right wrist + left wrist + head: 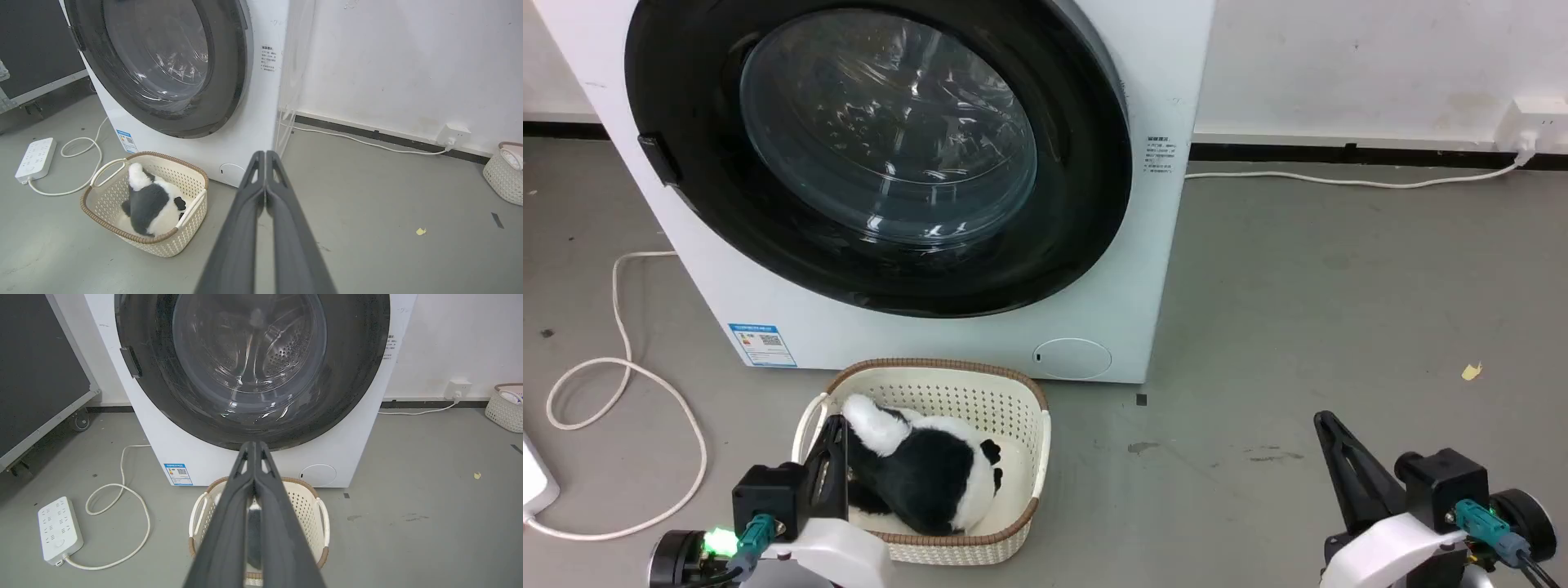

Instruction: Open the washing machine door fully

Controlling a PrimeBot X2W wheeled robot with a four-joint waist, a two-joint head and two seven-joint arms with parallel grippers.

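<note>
Nothing legible — blue sticker and small print on the washing machine front, both too tiny

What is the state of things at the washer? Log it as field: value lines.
washing machine door: closed
door handle: dark tab on the rim's left side, untouched
left gripper: shut, empty, by the basket
right gripper: shut, empty, apart from the door
basket: below the door, holds a plush toy
task: not begun
</note>
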